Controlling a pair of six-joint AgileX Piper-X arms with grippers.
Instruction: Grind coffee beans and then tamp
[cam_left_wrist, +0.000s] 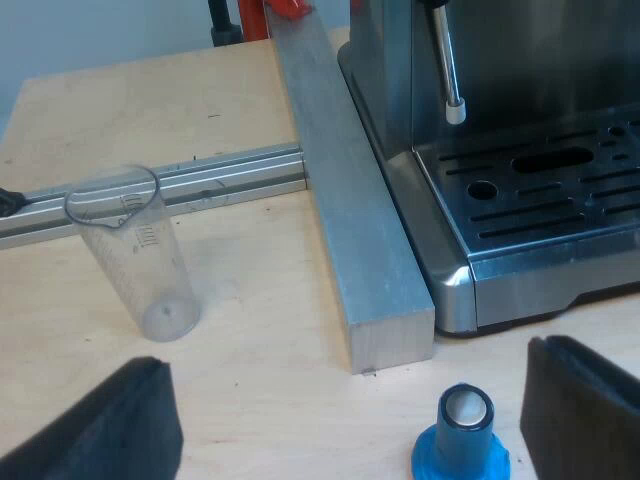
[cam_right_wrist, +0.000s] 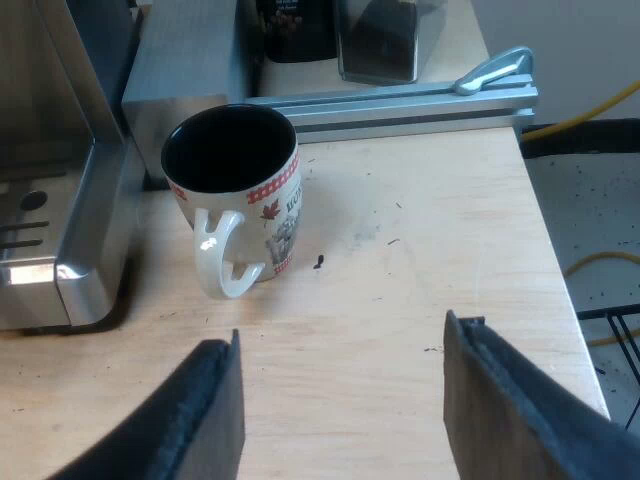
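left end effector (cam_left_wrist: 345, 425) apart, empty, above blue round tamper (cam_left_wrist: 462, 440) on pale wooden surface (cam_left_wrist: 250, 300) | right end effector (cam_right_wrist: 345, 415) apart, empty, near white ceramic mug (cam_right_wrist: 235, 190)

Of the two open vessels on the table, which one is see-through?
The measuring glass, upright by the metal rail, clear with printed marks. The mug is opaque, white with a dark inside.

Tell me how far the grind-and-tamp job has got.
Done: nothing that shows. The blue tamper stands untouched on the table by the espresso machine, and the measuring glass looks empty. In hand: nothing; the left gripper hangs open above the tamper, the right gripper open over the table near the mug. Left: both grinding and tamping, by the look of it.
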